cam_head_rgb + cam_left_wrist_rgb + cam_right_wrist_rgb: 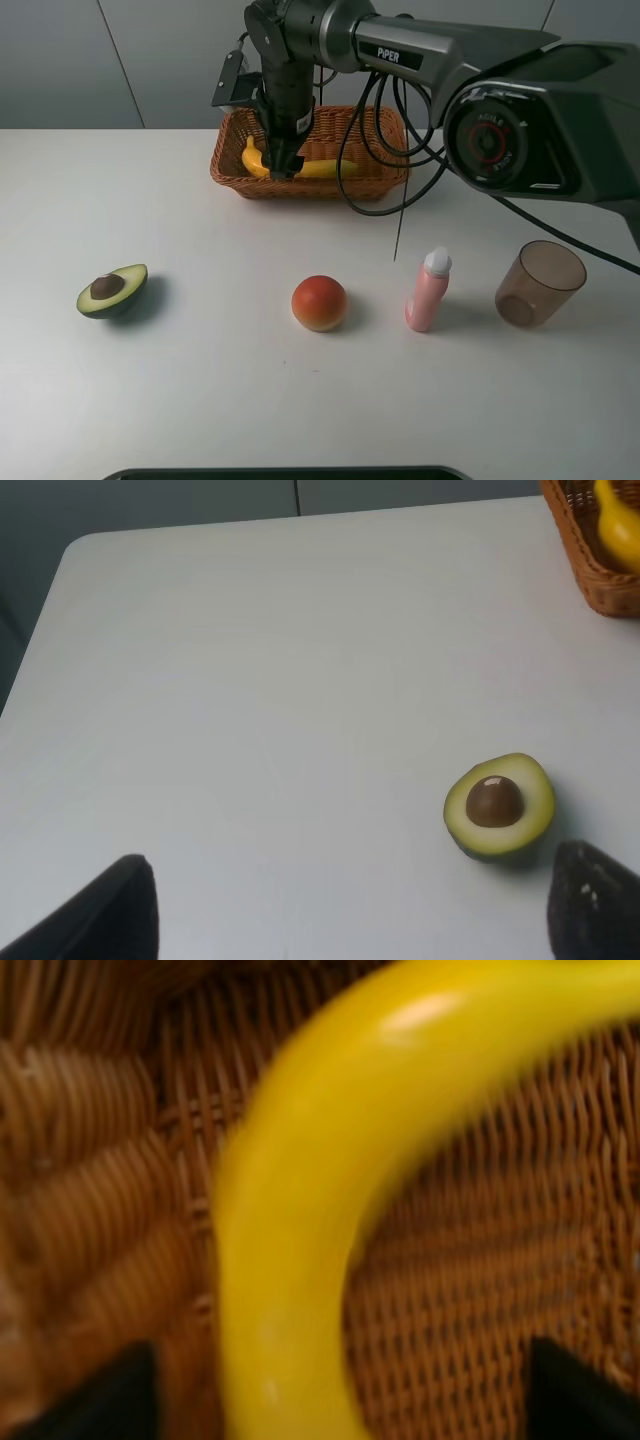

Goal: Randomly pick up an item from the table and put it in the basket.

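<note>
The yellow banana (322,168) lies inside the brown wicker basket (300,188) at the back of the white table (200,390). My right gripper (283,166) points down into the basket over the banana's left part. In the right wrist view the banana (290,1210) lies on the basket's woven floor (480,1290), and the right gripper (340,1390) is open, its fingertips apart on either side without touching it. My left gripper (350,910) is open and empty above the table's left part, near the halved avocado (498,805). The basket's corner (600,575) and the banana (620,525) also show there.
A halved green avocado (112,290) lies at the left. A round red-orange fruit (319,302) sits in the middle, a pink bottle (428,290) stands to its right, and a translucent brown cup (538,284) is farther right. The right arm's cables hang over the basket's right side.
</note>
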`<state>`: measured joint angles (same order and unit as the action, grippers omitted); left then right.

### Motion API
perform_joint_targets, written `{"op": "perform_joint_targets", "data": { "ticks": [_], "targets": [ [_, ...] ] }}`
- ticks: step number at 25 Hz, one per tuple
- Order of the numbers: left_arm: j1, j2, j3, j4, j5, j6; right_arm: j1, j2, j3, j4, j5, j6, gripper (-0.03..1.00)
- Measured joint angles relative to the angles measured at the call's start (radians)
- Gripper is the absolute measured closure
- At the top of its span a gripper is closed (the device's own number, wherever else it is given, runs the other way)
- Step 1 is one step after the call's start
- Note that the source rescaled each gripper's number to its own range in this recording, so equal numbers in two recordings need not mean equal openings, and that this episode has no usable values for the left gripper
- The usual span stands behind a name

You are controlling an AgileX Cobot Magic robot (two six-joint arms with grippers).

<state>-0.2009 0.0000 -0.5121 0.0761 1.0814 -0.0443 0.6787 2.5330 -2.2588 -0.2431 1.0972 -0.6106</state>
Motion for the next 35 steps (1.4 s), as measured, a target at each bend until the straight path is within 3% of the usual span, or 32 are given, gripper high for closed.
{"op": "perform_joint_targets", "data": {
  "ticks": [3, 8, 15, 19, 24, 29, 31, 35],
  "targets": [
    [0.000, 0.000, 0.000, 0.000, 0.000, 0.000, 0.000, -0.031, 0.000, -0.015, 0.017, 0.056, -0.02],
    [0.000, 0.000, 0.000, 0.000, 0.000, 0.000, -0.004, -0.159, 0.000, -0.024, 0.049, 0.131, -0.03],
    [0.000, 0.000, 0.000, 0.000, 0.000, 0.000, -0.099, -0.370, 0.068, -0.026, 0.112, 0.294, -0.03],
    [0.000, 0.000, 0.000, 0.000, 0.000, 0.000, -0.183, -0.556, 0.307, -0.026, 0.092, 0.375, -0.03],
    [0.000, 0.000, 0.000, 0.000, 0.000, 0.000, -0.338, -0.913, 0.784, 0.000, -0.082, 0.448, -0.03],
    [0.000, 0.000, 0.000, 0.000, 0.000, 0.000, -0.501, -1.285, 1.130, 0.049, -0.149, 0.458, -0.03],
    [0.000, 0.000, 0.000, 0.000, 0.000, 0.000, -0.538, -1.412, 1.204, 0.098, -0.138, 0.463, -0.03],
    [0.000, 0.000, 0.000, 0.000, 0.000, 0.000, -0.554, -1.590, 1.268, 0.127, 0.017, 0.531, -0.03]
  ]
}}
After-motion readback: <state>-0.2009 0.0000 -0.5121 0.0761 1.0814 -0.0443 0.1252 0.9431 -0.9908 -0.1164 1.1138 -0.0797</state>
